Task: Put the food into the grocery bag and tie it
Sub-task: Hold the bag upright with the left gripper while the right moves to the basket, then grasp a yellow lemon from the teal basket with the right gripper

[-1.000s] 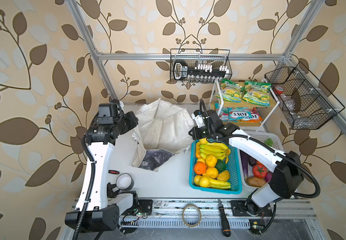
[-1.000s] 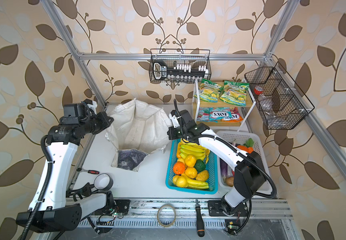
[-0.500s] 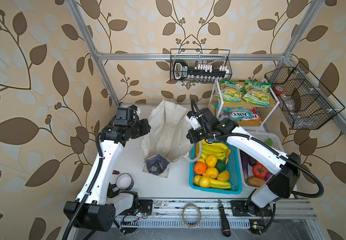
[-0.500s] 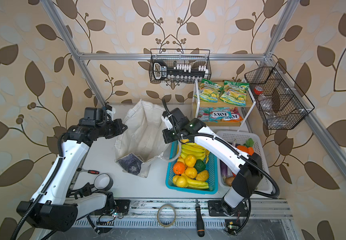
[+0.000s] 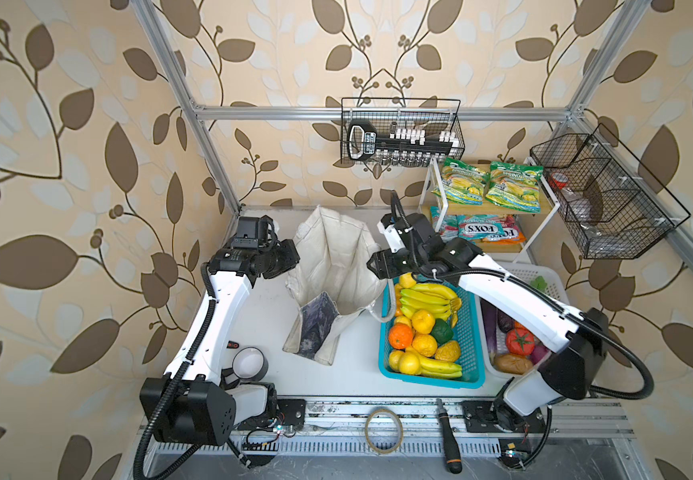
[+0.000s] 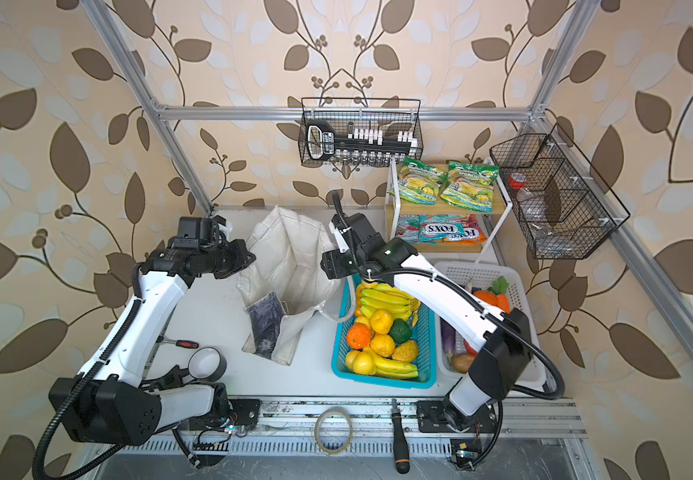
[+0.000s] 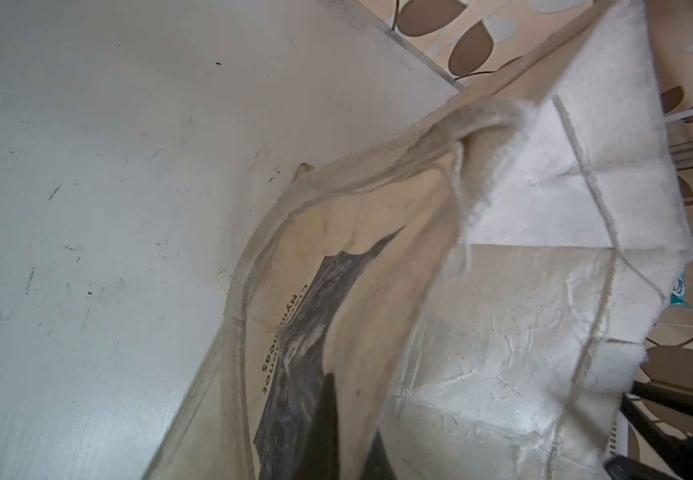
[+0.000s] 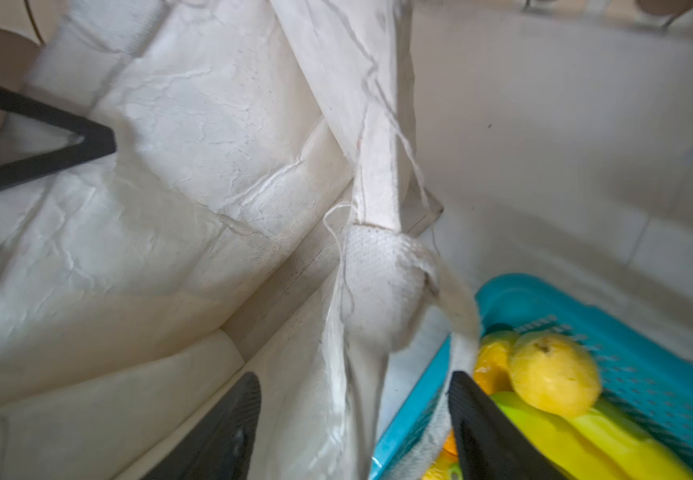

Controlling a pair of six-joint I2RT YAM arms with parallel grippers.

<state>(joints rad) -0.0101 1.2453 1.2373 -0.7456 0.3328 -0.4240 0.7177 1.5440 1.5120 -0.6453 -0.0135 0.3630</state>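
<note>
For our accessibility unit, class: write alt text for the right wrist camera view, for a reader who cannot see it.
The right gripper stands open, its black fingers either side of the grocery bag's hanging off-white rim. Beside it, a blue basket holds a yellow fruit and bananas.

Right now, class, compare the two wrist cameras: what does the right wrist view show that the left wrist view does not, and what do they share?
Only the right wrist view shows the blue basket holding a yellow fruit and bananas, plus the right fingers spread apart. Only the left wrist view shows a dark printed panel with lettering beside it. Both show the off-white grocery bag up close, filling much of the picture.
</note>
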